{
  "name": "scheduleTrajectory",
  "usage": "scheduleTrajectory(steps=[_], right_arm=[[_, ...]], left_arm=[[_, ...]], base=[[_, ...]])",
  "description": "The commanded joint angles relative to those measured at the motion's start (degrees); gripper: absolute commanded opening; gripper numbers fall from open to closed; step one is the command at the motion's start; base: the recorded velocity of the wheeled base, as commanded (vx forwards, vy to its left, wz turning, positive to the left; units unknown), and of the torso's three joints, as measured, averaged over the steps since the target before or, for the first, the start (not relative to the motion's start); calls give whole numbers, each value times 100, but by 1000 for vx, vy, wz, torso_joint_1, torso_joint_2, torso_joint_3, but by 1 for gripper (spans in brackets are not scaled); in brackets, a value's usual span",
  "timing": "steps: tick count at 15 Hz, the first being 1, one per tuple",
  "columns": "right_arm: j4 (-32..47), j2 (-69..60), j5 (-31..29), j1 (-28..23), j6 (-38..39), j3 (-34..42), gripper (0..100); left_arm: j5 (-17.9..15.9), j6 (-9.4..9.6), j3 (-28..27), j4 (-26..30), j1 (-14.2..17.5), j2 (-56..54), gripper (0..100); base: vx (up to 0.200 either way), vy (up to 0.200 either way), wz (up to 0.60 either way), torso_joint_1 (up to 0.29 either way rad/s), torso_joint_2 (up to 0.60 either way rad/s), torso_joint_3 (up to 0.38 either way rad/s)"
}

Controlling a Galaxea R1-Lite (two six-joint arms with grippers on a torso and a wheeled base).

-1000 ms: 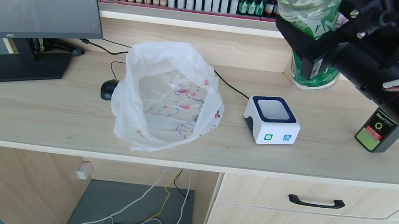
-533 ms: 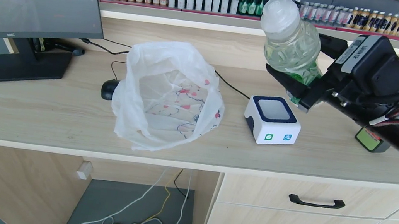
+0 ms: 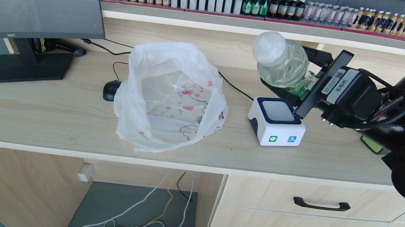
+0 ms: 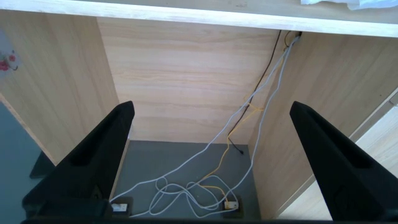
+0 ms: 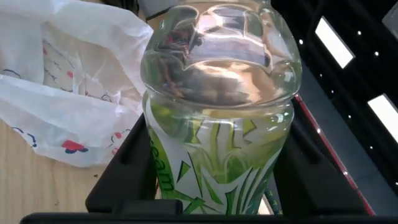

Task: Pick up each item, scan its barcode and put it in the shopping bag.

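Our right claw (image 3: 291,76) clamped round the clear bottle (image 3: 279,59), tilted near the scanner (image 3: 276,122), our left claw (image 4: 211,112) wide, empty.

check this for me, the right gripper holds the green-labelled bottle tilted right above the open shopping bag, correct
No: the right gripper holds the green-labelled bottle tilted at the barcode scanner, well clear of the shopping bag beside it, as the head view shows.

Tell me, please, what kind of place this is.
Probably a shop checkout: a long shelf of bottled drinks runs behind the pale wooden counter, on which stand a white box-shaped barcode scanner with a dark blue rim and an open white plastic shopping bag.
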Motion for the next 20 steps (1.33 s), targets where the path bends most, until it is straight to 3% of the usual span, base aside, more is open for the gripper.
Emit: scheduleTrajectory(steps=[1,8,20], right_arm=[[0,193,200,-69,-134,-6,0],[8,369,1000,-139,-635,56,0],[61,422,1141,-306,-696,152,0]], left_arm=[[0,-1,0,-2,0,-2,100],[0,-1,0,-2,0,-2,100],[0,-1,0,-2,0,-2,100]], base=[[0,0,0,0,0,0],[0,0,0,0,0,0],[0,0,0,0,0,0]])
